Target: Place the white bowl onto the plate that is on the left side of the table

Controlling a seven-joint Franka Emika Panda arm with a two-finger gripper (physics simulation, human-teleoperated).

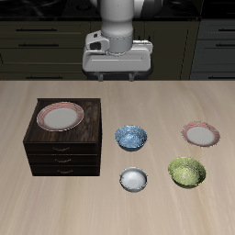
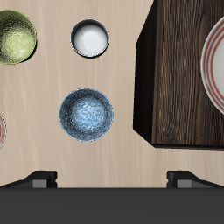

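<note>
Hand [image 1: 117,77]: high at the table's back, fingers spread, empty.
White bowl [image 1: 133,179]: on the table [image 1: 110,211] near its front edge, beside the green bowl [image 1: 187,171].
Plate [image 1: 201,134]: behind the green bowl.
Relation: white bowl lies forward of and below the hand, past the blue bowl [image 1: 131,138].

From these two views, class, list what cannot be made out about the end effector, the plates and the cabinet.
- End effector: exterior view, fingertips too small to tell open or shut; the wrist view shows them spread apart.
- Plate on the table: wrist view, cut off by the frame edge.
- Plate on the cabinet: wrist view, partly cut off.
- Cabinet drawers: contents hidden behind closed fronts.
</note>
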